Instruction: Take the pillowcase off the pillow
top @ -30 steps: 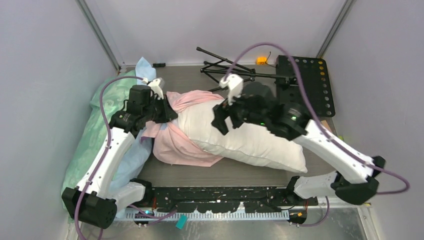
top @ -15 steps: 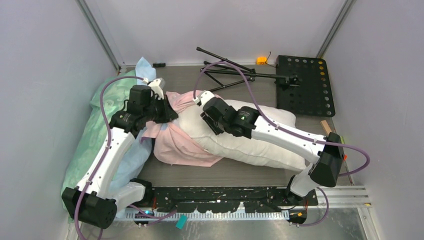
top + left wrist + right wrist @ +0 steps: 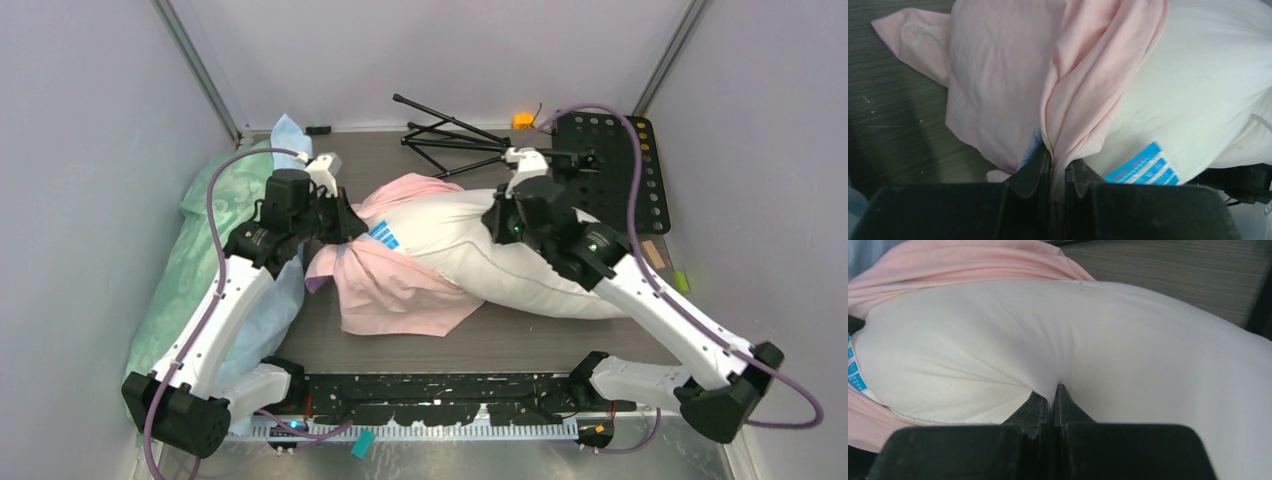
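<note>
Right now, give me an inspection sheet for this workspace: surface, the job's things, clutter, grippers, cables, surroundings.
Surface: dark wood-grain table, with bedding and hardware lying on it.
Job's things: the pale pink pillowcase is bunched around the left end of the pillow. The white pillow is mostly bare, and its blue label is exposed.
Clutter: folded black tripod and black perforated plate at the far side. Green bedding and light blue bedding lie on the left.
Grippers: the left gripper is shut on a fold of the pillowcase. The right gripper is shut, pinching the pillow's fabric.
Cables: purple cables loop above both arms and are not snagged.
Surroundings: plain grey walls.
</note>
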Controlling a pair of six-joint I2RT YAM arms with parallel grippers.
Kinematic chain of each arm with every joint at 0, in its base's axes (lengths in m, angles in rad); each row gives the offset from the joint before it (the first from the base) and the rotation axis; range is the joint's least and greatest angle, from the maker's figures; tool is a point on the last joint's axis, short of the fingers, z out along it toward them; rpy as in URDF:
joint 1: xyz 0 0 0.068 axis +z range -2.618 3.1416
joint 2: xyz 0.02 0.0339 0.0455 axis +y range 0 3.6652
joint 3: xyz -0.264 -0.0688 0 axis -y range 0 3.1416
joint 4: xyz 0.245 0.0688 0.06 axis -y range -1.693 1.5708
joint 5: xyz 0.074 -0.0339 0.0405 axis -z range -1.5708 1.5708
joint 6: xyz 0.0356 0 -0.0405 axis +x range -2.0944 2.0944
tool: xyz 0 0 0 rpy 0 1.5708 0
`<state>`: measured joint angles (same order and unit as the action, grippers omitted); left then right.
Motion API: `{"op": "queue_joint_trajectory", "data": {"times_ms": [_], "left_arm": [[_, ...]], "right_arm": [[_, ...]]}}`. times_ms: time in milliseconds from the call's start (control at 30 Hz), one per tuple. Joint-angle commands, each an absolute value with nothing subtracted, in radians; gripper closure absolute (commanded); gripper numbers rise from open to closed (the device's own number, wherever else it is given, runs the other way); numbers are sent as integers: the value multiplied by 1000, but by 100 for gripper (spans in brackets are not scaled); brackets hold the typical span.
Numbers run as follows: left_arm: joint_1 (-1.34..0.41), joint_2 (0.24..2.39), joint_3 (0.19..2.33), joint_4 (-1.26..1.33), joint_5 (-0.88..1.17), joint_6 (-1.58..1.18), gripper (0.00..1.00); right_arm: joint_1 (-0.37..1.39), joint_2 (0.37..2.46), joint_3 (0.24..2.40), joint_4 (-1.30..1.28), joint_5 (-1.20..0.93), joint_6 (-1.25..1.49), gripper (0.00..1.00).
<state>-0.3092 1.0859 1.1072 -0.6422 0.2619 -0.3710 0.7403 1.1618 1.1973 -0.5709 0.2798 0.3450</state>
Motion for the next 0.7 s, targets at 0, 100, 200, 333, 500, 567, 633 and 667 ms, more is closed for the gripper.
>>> {"op": "queue_joint_trajectory", "data": {"times_ms": [0, 100, 200, 333, 500, 567, 633, 667], "left_arm": [[-250, 1061, 1111, -724, 52, -296, 100], [-246, 1069, 1111, -724, 46, -292, 100], [-245, 1082, 1115, -730, 37, -290, 100], [-244, 1090, 1113, -730, 35, -291, 100], [-244, 1101, 1113, -736, 29, -284, 100], [-245, 1107, 1111, -740, 23, -282, 100], [-244, 1111, 1106, -744, 10, -281, 100], [-243, 1111, 1102, -747, 8, -279, 100]], "right_arm": [[528, 962, 1181, -657, 646, 357, 100], [479, 920, 1197, -688, 650, 346, 100], [471, 898, 1211, -704, 662, 345, 100], [472, 871, 1223, -704, 691, 348, 100], [472, 858, 1266, -694, 718, 328, 100], [472, 852, 1293, -683, 744, 285, 100], [472, 851, 1336, -682, 789, 242, 100], [471, 851, 1360, -678, 810, 220, 100]]}}
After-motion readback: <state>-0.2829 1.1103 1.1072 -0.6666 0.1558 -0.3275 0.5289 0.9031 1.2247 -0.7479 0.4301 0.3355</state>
